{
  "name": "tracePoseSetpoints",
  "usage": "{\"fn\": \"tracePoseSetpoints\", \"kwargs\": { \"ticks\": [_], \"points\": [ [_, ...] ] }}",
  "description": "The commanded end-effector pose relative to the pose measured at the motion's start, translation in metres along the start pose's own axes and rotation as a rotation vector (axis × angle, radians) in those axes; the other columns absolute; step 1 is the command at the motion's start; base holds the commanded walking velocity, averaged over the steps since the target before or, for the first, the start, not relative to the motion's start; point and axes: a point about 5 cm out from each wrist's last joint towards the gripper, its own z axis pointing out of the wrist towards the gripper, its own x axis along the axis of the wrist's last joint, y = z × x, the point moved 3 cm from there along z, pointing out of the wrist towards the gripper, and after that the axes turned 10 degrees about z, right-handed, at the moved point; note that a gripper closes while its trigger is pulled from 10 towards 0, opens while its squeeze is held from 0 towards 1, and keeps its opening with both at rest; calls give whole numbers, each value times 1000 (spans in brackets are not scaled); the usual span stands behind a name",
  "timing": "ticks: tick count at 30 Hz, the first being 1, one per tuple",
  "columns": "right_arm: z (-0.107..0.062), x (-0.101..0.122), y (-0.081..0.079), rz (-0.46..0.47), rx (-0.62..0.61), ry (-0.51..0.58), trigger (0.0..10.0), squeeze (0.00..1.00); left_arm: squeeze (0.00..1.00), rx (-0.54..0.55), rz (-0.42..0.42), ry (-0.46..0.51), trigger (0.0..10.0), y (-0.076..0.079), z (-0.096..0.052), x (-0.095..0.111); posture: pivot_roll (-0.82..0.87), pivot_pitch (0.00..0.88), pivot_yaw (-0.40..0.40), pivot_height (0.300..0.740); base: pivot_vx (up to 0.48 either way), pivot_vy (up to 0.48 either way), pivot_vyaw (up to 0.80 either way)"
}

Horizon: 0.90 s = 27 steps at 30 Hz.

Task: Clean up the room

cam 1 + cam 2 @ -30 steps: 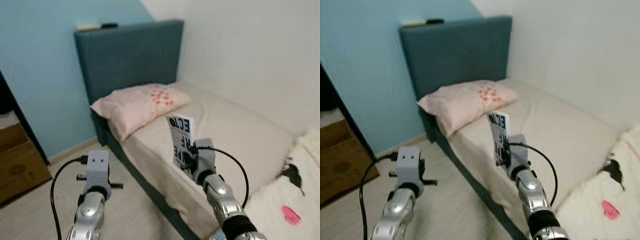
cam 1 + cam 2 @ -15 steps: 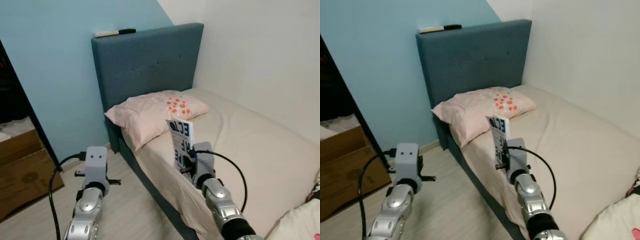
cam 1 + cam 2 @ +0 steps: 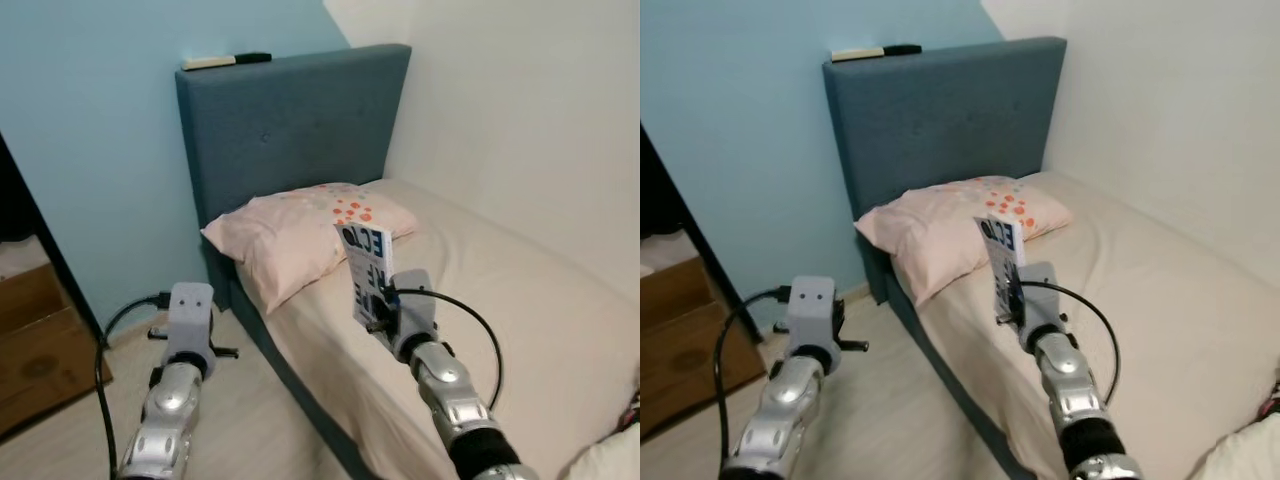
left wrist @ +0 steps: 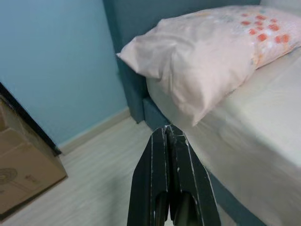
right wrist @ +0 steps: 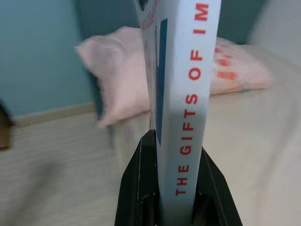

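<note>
Left eye view: a bed point(image 3: 520, 300) with a beige sheet runs along the white wall, its dark teal headboard point(image 3: 290, 120) against the blue wall, and a pink pillow point(image 3: 300, 225) lies at its head. Both silver arms reach forward. The right gripper point(image 5: 175, 188) is raised above the mattress edge, clamped on the lower end of a pale blue book point(image 3: 367, 272) that stands upright, spine toward the wrist camera. The left gripper point(image 4: 170, 141) hovers over the wooden floor point(image 3: 240, 430) beside the bed, fingers pressed together on nothing. Something slim, possibly a marker point(image 3: 228, 60), rests atop the headboard.
</note>
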Motion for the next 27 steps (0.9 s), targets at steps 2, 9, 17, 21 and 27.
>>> {"fn": "tracePoseSetpoints", "kwargs": {
  "ticks": [2,9,17,21,27],
  "points": [
    [1,2,5,18,-20,19,10000,0,0,22,-31,-38,10000,-2,-3,-7,21,58,-43,740,270,0,0],
    [2,-5,-3,66,-32,8,10000,0,0,26,-17,-50,10000,-3,-9,-12,16,69,-29,740,268,0,0],
    [-7,-20,-3,112,-47,-34,10000,0,0,8,-6,-56,10000,3,-12,-15,2,72,-33,740,269,0,0],
    [-8,-20,-2,109,-45,-30,10000,0,0,4,-9,-54,10000,5,-13,-14,1,72,-33,740,269,0,0],
    [-11,-22,2,103,-56,-32,10000,0,0,-3,-15,-57,10000,9,-16,-14,-4,67,-31,740,269,0,0]
  ]
}}
